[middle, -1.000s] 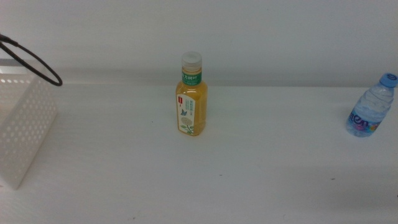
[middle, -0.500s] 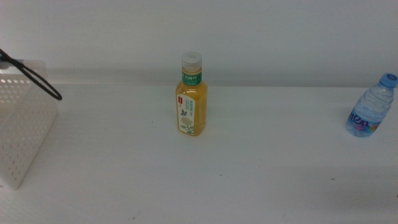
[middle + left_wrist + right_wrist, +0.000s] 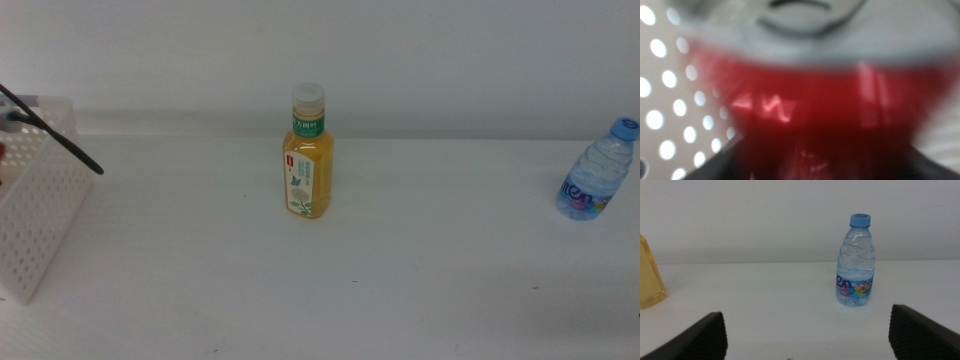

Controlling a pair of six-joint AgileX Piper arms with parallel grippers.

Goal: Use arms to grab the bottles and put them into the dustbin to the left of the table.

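Observation:
A red soda can (image 3: 830, 110) fills the blurred left wrist view, seen very close with its silver top showing. My left gripper (image 3: 825, 167) is shut on it, right beside the perforated wall (image 3: 665, 100) of the white dustbin (image 3: 40, 215) at the table's left edge. In the middle view only a sliver of red (image 3: 2, 152) and a black cable (image 3: 55, 137) show there. The yellow juice bottle (image 3: 308, 160) stands upright mid-table. The small water bottle (image 3: 595, 175) stands at the far right. My right gripper (image 3: 807, 335) is open, well short of the water bottle (image 3: 856, 262).
The white table (image 3: 420, 270) runs broad and flat between the dustbin and the two standing bottles. A pale wall closes off the back. An edge of the yellow bottle (image 3: 650, 275) shows in the right wrist view.
The black cable at the dustbin has shifted lower and to the right, and a bit of red now shows at the picture's left edge. Both standing bottles have stayed put.

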